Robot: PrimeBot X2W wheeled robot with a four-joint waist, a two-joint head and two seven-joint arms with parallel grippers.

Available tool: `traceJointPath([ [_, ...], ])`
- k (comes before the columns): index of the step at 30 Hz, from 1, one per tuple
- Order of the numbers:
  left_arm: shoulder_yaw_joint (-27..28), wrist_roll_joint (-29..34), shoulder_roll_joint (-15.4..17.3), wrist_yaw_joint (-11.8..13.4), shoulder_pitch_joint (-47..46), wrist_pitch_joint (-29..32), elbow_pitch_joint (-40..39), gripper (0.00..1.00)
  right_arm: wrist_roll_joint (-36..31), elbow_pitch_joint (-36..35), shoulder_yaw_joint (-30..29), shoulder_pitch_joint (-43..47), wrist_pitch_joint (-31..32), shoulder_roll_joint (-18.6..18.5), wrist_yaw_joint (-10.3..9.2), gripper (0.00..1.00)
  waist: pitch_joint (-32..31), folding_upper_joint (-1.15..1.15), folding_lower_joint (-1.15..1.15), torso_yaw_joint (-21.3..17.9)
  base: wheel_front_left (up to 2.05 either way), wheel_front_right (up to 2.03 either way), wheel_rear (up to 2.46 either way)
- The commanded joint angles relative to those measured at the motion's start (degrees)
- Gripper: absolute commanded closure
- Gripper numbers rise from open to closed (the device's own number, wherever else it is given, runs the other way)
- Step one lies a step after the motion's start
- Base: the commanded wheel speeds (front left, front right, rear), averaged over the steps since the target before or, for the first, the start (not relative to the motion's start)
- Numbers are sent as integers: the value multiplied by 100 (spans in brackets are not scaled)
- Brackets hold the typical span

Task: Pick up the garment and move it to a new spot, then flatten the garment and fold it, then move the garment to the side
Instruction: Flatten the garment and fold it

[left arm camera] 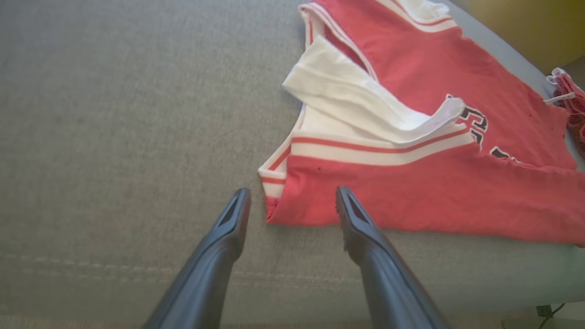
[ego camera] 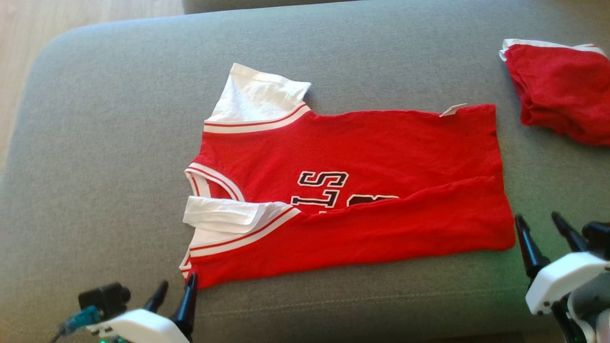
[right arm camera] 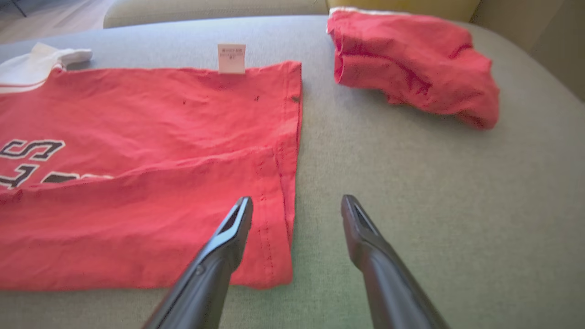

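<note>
Garment (ego camera: 362,157) spread on sofa (ego camera: 95,143), near side folded over middle. Left fingers (ego camera: 189,297) spread at shoulder corner, right fingers (ego camera: 529,247) spread at hem corner, gripping nothing. Folding step seemingly midway; next, probably fresh pinches on far edge for second fold.

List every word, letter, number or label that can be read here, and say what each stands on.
"S" and what looks like an "L": black, white-edged letters on the red jersey, lying sideways in the head view; the rest of the print is hidden under the folded-over flap.
Too small to read: the print on the white tag at the jersey's edge.
No text to be seen on the crumpled red garment.
</note>
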Motion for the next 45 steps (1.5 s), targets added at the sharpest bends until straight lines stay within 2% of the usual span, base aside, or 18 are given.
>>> traceJointPath([
  [1,216,25,165,23,-297,-10,-246,0,-67,-292,85,-42,14,-39,-2,0,-13,0,0,-42,0,0,0],
  [6,304,269,453,13,-1099,197,-677,0,-190,-809,168,-268,-37,160,-2,0,107,0,0,-158,0,0,0],
  [11,148,457,645,-326,-2630,773,-506,0,-284,-836,481,-555,-112,273,-2,0,443,0,0,-299,0,0,0],
  [18,-86,568,767,-1027,-4864,1555,881,0,-315,-723,857,-1136,-295,332,-2,0,1162,0,0,-582,0,0,0],
  [25,-305,912,996,-1418,-6465,2132,2409,0,-273,-622,1018,-1580,-464,346,-2,0,1805,0,0,-921,0,0,0],
  [33,-578,1039,904,-1741,-7379,2408,3547,0,-150,-453,993,-1737,-660,369,-2,0,2135,0,0,-1124,0,0,0],
  [45,-862,1065,785,-1876,-7786,2708,4348,0,-115,-375,895,-1832,-813,392,-2,0,2251,0,0,-1243,0,0,0],
])
